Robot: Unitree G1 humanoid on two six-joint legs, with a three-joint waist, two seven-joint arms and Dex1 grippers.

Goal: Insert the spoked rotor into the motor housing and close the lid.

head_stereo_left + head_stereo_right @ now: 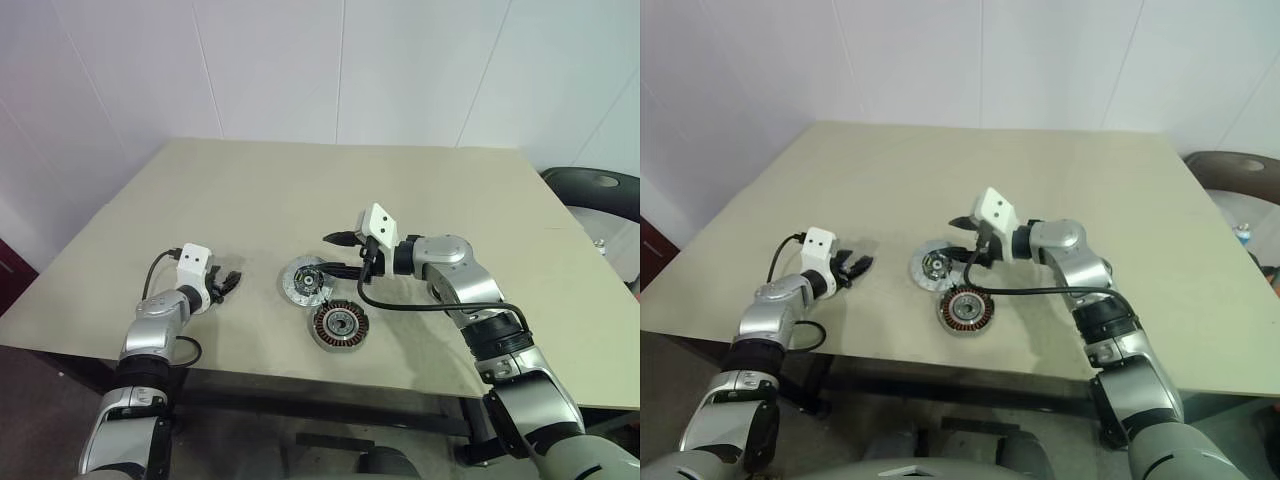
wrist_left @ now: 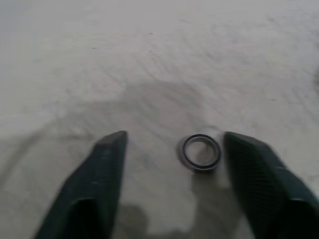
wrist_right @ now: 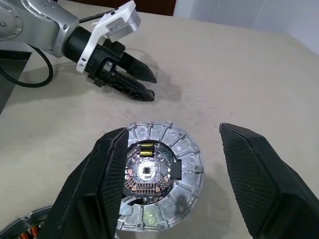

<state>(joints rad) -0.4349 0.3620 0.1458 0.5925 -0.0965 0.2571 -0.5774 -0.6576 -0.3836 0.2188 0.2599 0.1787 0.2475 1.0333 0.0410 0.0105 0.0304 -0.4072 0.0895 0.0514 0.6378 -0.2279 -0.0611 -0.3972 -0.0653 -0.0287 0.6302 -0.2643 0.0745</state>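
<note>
While head views miss it, small ring point(image 2: 200, 153) lies between parted left hand point(image 2: 174, 144) fingers; right hand point(image 3: 172, 134) wide over motor housing point(image 3: 187, 149).

Metallic ribbed motor housing point(image 3: 162, 174)

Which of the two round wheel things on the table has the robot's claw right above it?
The light grey ribbed motor housing, with its green and black centre, sits under the open right gripper. The dark copper-coiled spoked rotor lies beside it, nearer the table's front edge.
</note>
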